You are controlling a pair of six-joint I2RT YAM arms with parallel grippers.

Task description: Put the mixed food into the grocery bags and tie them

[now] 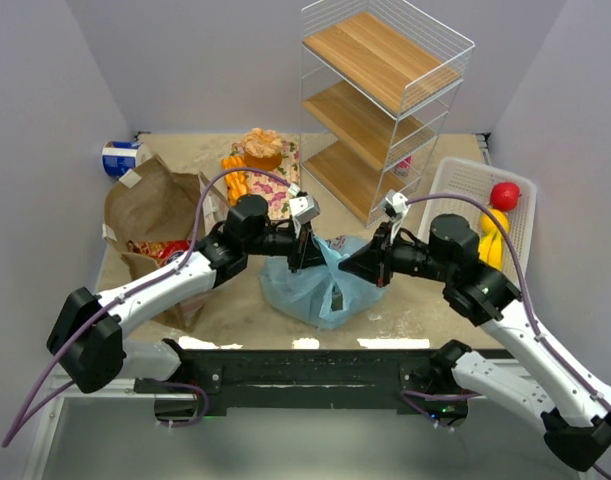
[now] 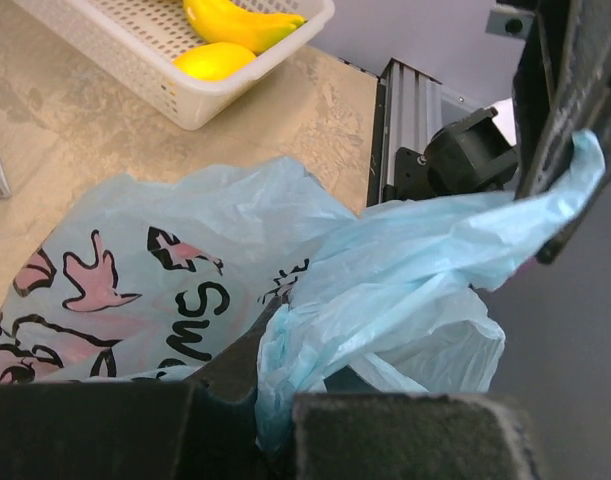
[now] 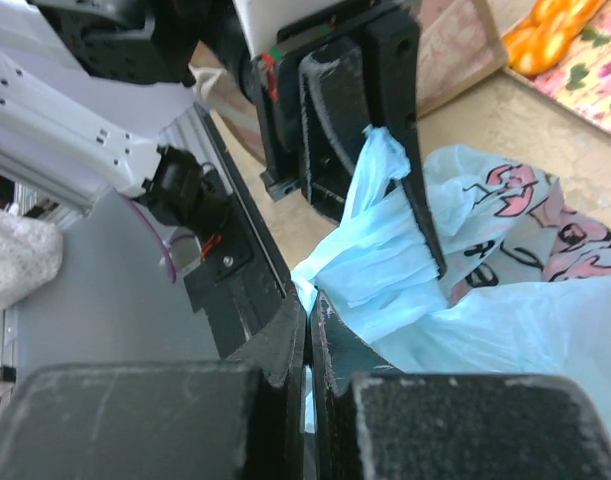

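Left gripper and right gripper are both pressed together, each pinching one end of a single twisted strand of the one light-blue plastic bag lying below them. Beyond them stands one three-shelf wire rack. Left of the left gripper lies one brown paper bag. Right of the right gripper sits one white basket holding several yellow fruits and one red fruit. One can lies far left.
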